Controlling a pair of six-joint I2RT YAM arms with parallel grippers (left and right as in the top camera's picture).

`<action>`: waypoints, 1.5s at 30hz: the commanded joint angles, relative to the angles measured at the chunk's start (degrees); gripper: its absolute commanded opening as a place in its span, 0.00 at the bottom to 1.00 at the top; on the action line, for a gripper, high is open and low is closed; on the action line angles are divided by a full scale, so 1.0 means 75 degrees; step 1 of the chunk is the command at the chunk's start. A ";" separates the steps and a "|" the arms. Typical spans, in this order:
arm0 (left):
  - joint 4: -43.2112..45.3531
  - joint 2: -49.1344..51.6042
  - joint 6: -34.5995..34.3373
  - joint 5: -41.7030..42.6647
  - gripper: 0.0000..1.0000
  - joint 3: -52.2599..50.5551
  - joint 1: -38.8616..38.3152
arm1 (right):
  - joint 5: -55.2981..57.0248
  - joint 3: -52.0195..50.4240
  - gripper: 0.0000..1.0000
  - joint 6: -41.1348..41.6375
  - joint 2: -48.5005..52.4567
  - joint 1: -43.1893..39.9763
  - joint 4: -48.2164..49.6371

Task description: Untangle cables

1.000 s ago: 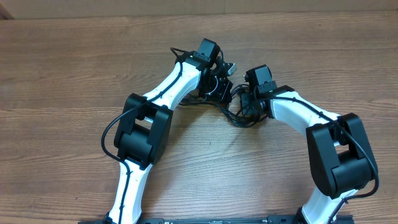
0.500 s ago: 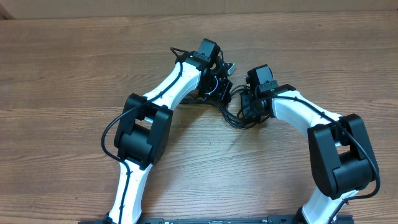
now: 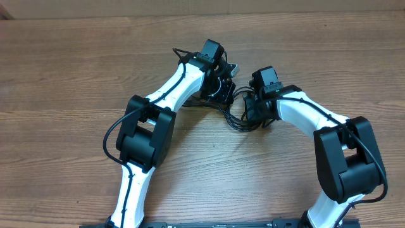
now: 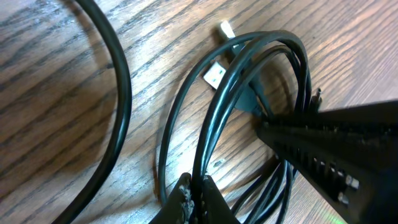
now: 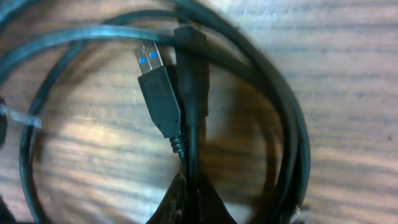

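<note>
black cables (image 4: 217, 99), table (image 3: 63, 63) — brown wood grain

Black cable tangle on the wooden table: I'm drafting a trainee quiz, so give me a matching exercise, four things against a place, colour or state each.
1 left gripper
2 black USB plug with blue insert
3 thin black cables
4 grained wooden table

A tangled in overlapping loops
B brown
C shut on a cable strand
D lying inside a cable loop

Pairs: 1-C; 2-D; 3-A; 4-B
</note>
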 commanded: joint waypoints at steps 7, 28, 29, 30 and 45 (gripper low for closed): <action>0.0061 0.0125 -0.0388 -0.0119 0.04 0.0117 0.0029 | -0.0816 0.0399 0.04 0.0268 -0.0242 0.0041 -0.1361; 0.0050 0.0125 -0.0388 -0.0122 0.04 0.0117 0.0029 | -0.0915 0.0965 0.04 0.1451 -0.1667 -0.0731 -0.2334; 0.0050 0.0125 -0.0388 -0.0122 0.04 0.0117 0.0029 | -0.0889 0.0962 0.04 0.1545 -0.1667 -0.0833 -0.2404; 0.0050 0.0125 -0.0388 -0.0125 0.04 0.0117 0.0029 | -0.0860 0.0962 0.04 0.1667 -0.1667 -0.0935 -0.2498; 0.0038 0.0125 -0.0388 -0.0122 0.04 0.0117 0.0029 | -0.0839 -0.0169 0.04 0.4304 -0.1652 -0.1189 -0.2299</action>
